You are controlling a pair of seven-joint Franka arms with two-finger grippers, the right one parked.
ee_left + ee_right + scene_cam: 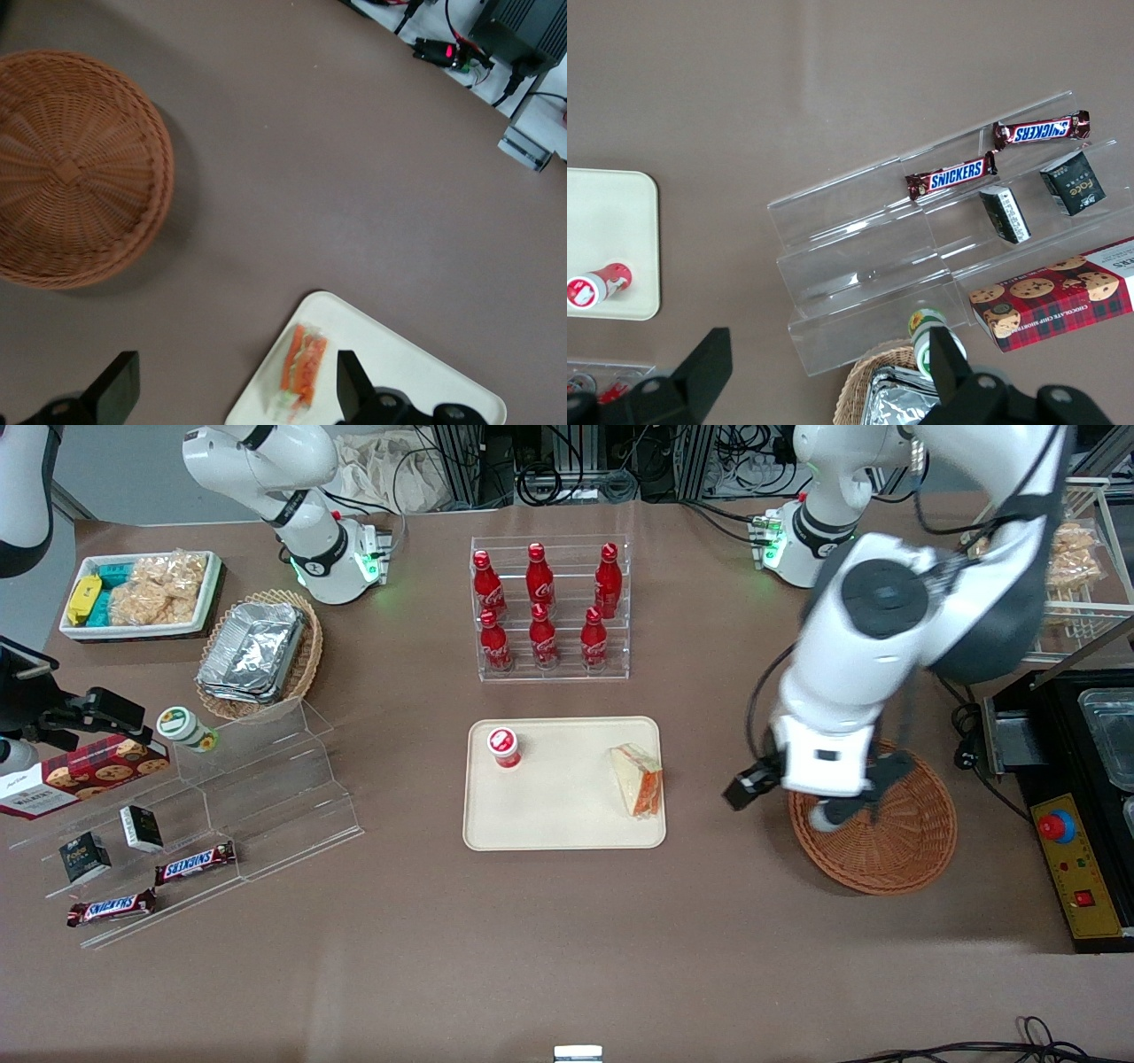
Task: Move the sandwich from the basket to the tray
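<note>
The sandwich (638,779) lies on the beige tray (567,815), at the tray's edge nearest the working arm, with its red-orange filling showing. The wrist view shows the sandwich (299,372) on a corner of the tray (407,367). The round reddish-brown wicker basket (895,850) sits beside the tray toward the working arm's end, and the basket (71,168) holds nothing. My gripper (837,802) hangs above the basket's rim on the side facing the tray. The gripper (235,390) is open, with its fingers wide apart and nothing between them.
A small red-capped bottle (504,747) stands on the tray. A clear rack of cola bottles (549,607) stands farther from the camera than the tray. Toward the parked arm's end are an acrylic stepped stand (266,797) with snacks and an oval basket of foil containers (257,651).
</note>
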